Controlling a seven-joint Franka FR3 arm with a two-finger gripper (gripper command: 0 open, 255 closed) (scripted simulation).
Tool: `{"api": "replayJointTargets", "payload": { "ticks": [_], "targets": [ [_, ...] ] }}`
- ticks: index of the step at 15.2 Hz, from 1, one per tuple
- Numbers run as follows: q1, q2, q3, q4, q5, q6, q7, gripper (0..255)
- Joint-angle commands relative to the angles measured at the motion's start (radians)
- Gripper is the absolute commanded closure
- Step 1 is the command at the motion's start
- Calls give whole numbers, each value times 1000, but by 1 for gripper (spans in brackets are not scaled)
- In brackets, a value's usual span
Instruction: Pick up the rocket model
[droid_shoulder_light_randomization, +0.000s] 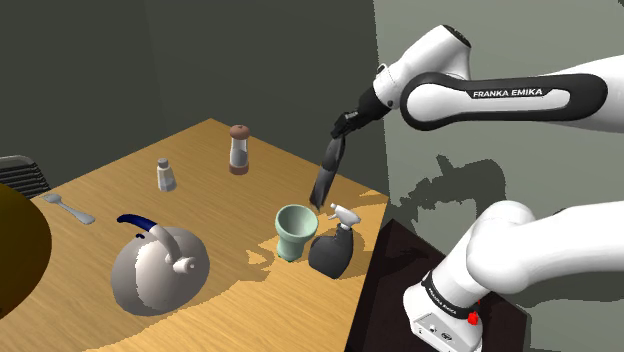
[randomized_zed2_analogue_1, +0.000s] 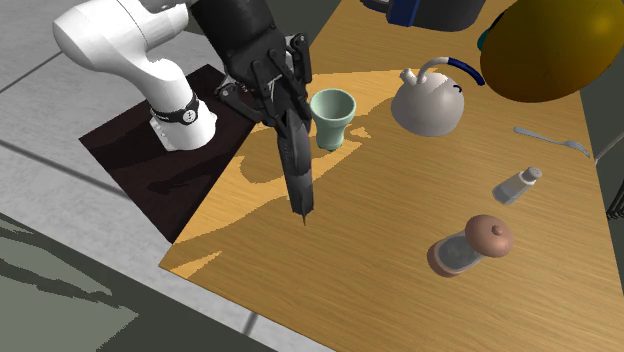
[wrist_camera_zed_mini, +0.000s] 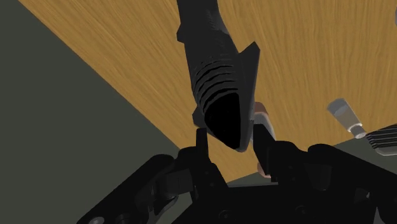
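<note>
My gripper: my black two-finger gripper is clamped on the rocket model. My fingers press one on each side of its wide, hollow tail end.

Rocket model: dark and nearly black, with a ribbed body and fins. It hangs nose-down from my gripper, slanted a little, over the wooden table.

Height: in the second exterior view the nose points at bare wood. I judge it clear of the surface, though the gap is hard to read.

Near neighbours: a pale green cup stands just beside the nose in the shoulder view. A black spray bottle with a white nozzle is next to it, near the table edge.

Farther off: a grey kettle with a blue handle, a small shaker, a brown-topped grinder and a spoon, all well apart from the rocket.

Step in hand: I judge the grasp is made and the lift is the step now.

Next move: it calls for a firm squeeze and a straight rise, away from the cup and bottle. I hold only the tail, so the long body could swing or slip.
</note>
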Motion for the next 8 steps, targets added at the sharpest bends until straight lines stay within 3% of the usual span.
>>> {"api": "replayJointTargets", "payload": {
  "ticks": [1, 8],
  "targets": [
    [-2, -6, 0, 23, -2, -28, 2, 255],
    [-6, -25, 2, 105, -8, -130, 9, 255]
  ]
}}
